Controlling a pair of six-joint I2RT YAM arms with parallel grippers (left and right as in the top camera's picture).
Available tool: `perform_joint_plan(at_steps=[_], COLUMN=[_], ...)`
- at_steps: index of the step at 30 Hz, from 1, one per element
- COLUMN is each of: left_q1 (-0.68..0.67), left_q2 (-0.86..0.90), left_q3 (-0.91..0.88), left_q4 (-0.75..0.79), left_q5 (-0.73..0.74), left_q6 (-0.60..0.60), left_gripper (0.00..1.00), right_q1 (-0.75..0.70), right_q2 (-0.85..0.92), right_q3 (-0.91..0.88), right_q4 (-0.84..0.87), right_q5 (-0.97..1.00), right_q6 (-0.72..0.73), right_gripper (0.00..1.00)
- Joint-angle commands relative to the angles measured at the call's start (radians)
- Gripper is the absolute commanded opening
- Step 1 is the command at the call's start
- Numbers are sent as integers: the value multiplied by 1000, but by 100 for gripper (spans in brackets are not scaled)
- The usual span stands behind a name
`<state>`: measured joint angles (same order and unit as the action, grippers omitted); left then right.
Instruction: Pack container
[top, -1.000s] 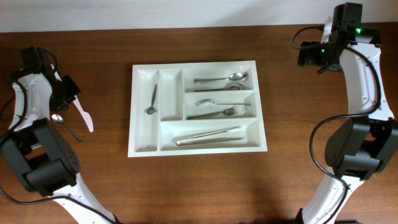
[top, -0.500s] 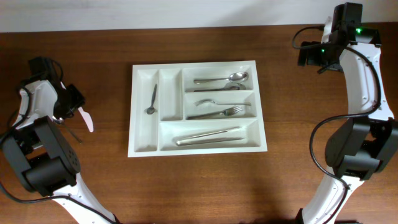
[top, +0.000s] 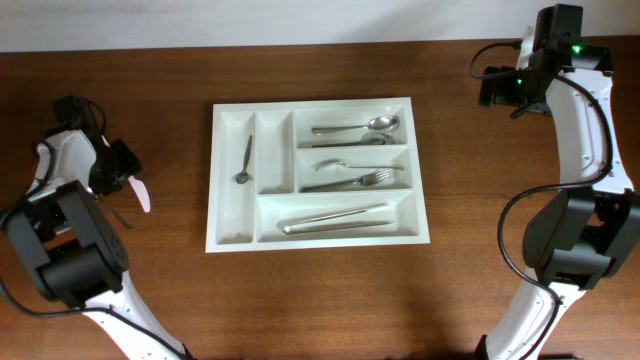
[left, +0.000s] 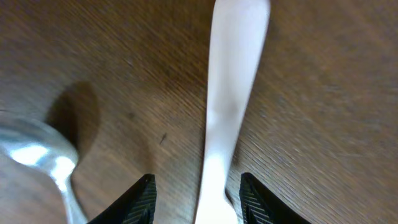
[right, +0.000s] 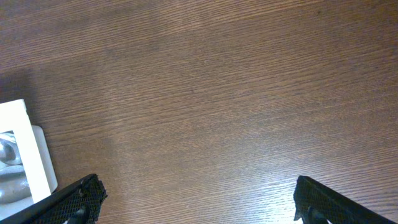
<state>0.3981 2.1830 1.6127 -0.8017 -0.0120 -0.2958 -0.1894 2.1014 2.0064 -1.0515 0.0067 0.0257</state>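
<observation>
At the far left of the desk (top: 320, 300), well apart from the container, the left hand (left: 198, 200) sits low over a white plastic utensil (left: 230, 106) that lies flat on the wood. Its two fingers (left: 142, 200) stand apart, one on each side of the handle. A gap shows on one side, so it straddles the piece and does not clamp it. Just to the left of it lies a metal spoon (left: 34, 152), also loose on the desk.

In the middle stands the container (top: 272, 160), flat and square to the desk edge. Its leftmost narrow slot holds one small spoon (top: 244, 162), and the narrow slot beside it is bare. Of the three long slots, the far one holds spoons (top: 355, 128), the middle one forks (top: 355, 175) and the near one knives (top: 335, 218).

At the far right the right hand (top: 497, 88) hovers over bare wood beyond the tray's far right corner, fingers spread wide and holding nothing.

The packing looks mostly done, with four slots filled. What seems left is the two loose pieces by the left hand, probably bound for the narrow slots.
</observation>
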Motion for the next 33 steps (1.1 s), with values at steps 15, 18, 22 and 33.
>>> perform_joint_plan(at_steps=[15,18,22,33], left_q1=[-13,-16,-17,-17], left_q2=[83,108,115,115], left_q3=[-8,-8,-8,-8], left_q4=[-29,-64,-76,-78], left_q5=[70,77,77,77], left_q6=[-7,-7,-7,-6], left_gripper=[40,39,16,2], right_q1=[-2,-2,-2,-2], right_q2=[-17,-17,-17,-17], right_q3=[-2,-2,-2,-2], right_q4=[0,0,0,0], right_q5=[2,2,2,2], right_q6=[9,9,9,9], right_gripper=[99,99,99,99])
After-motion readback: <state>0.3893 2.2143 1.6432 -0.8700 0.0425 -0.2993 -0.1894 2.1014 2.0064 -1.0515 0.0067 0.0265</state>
